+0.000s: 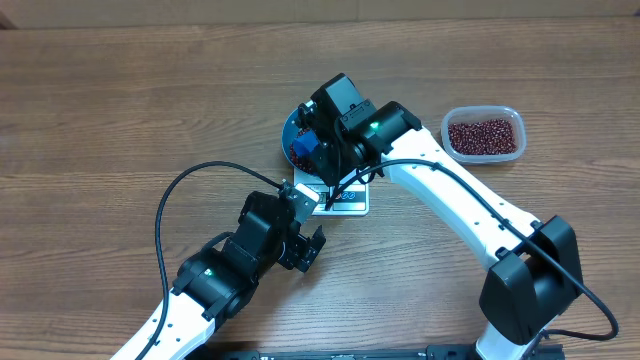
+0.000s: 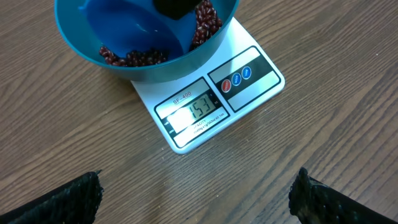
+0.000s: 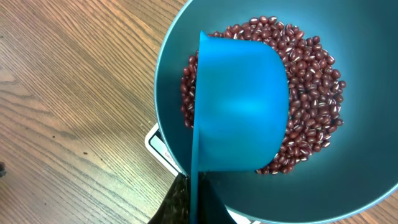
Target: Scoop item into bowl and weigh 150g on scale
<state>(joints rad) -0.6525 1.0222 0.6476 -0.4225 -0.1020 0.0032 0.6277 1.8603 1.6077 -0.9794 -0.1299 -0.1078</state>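
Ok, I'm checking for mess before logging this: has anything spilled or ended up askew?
Nothing spilled: the beans sit inside the bowl, which rests on the scale. Only oddity: the display seems to read 153, slightly over target.

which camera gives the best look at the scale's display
Left wrist: the display faces it, unobstructed, digits legible. Overhead shows only the front edge of the scale past the right arm, display too small to read. Right wrist catches just a white corner under the bowl.

Clear plastic tub (image 1: 483, 109) sits on the wood table (image 1: 120, 100) out at 2 o'clock, well off at 3 o'clock from the blue scoop (image 3: 242, 106).
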